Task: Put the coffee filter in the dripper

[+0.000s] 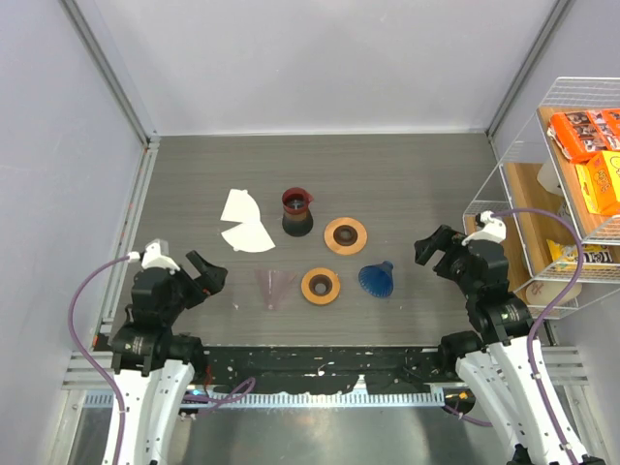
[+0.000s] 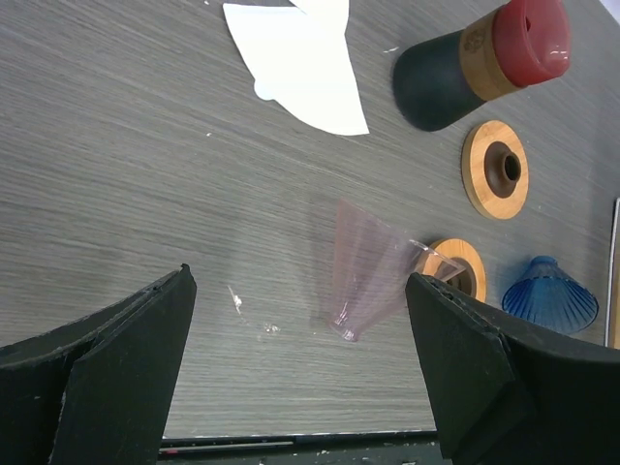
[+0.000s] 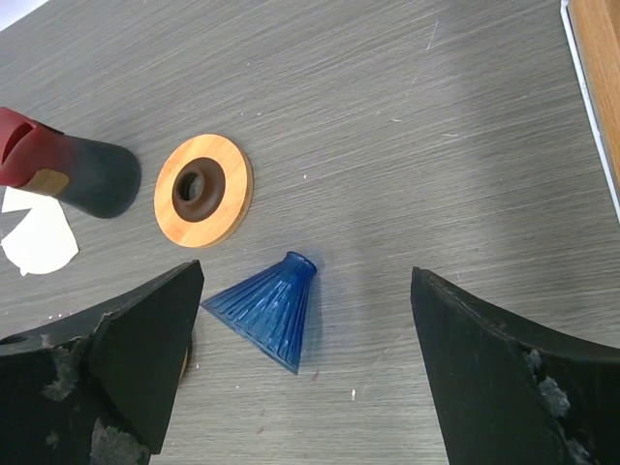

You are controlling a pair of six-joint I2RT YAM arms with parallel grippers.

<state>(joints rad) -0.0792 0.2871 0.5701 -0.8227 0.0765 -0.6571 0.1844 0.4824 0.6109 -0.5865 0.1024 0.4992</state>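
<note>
Two white fan-shaped coffee filters lie overlapping at the table's middle left; they also show in the left wrist view. The dark blue ribbed dripper lies on its side right of centre, and shows in the right wrist view, narrow end up. My left gripper is open and empty, left of a pale pink cone. My right gripper is open and empty, to the right of the dripper.
A black and red carafe stands behind the centre. Two flat orange rings lie near the dripper. A wire rack with boxes stands at the right edge. Grey walls close in the table.
</note>
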